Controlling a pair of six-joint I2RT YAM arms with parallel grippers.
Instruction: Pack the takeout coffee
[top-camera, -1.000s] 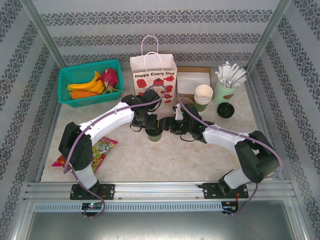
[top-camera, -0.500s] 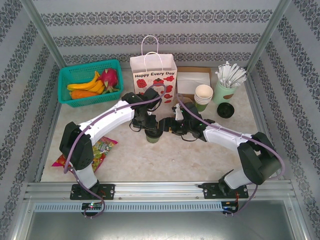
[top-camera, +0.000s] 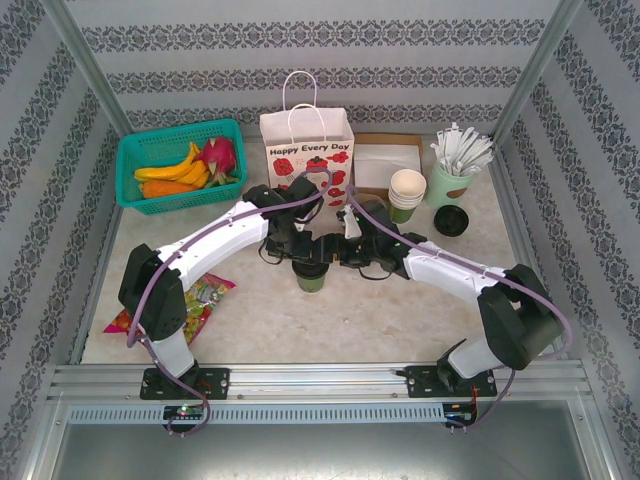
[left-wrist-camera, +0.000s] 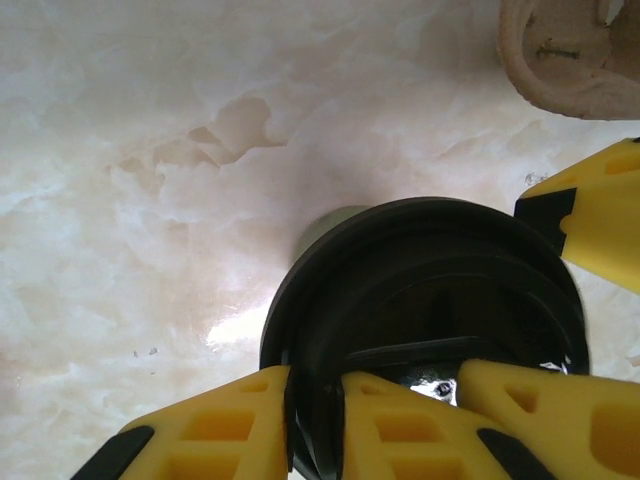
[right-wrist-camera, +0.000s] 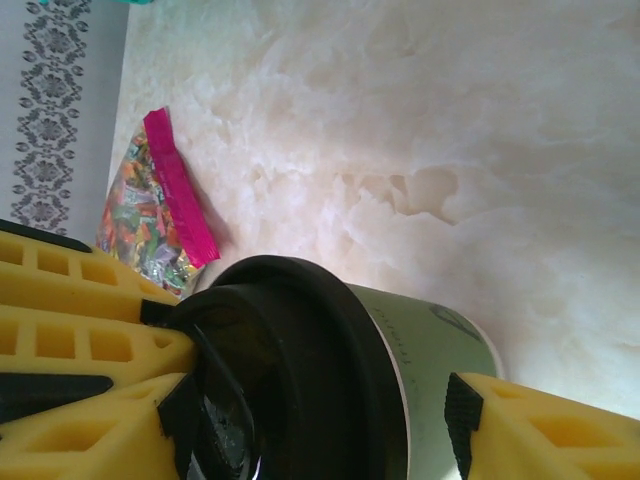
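1. Your left fingers (left-wrist-camera: 215, 430) stand only a sliver apart. The rim of the round black plastic lid (left-wrist-camera: 420, 270) sits in the gap, and you cannot tell whether they pinch it or merely flank it.
2. Your right fingers (right-wrist-camera: 540, 430) are spread wide on either side of the small dark-green paper cup (right-wrist-camera: 435, 345) that wears that lid. One pad sits at the cup's wall and the other at the lid, but it is not clear whether they press.
3. The cup stands upright around the middle of the pale marble desk (top-camera: 400, 320). Your two arms meet over it, one reaching in from each side.
4. On the far side of the cup, a white paper bag printed with red roses (top-camera: 307, 160) stands upright with its handles up.
5. Near left, well apart from the cup, lies a colourful candy packet with a pink edge (top-camera: 185, 298).
6. A teal plastic basket (top-camera: 127, 175) holding fruit sits at the far left.
7. At the far right are a stack of white paper cups (top-camera: 407, 190), a pale green cup full of white sticks (top-camera: 450, 185) and a loose black lid (top-camera: 451, 220).
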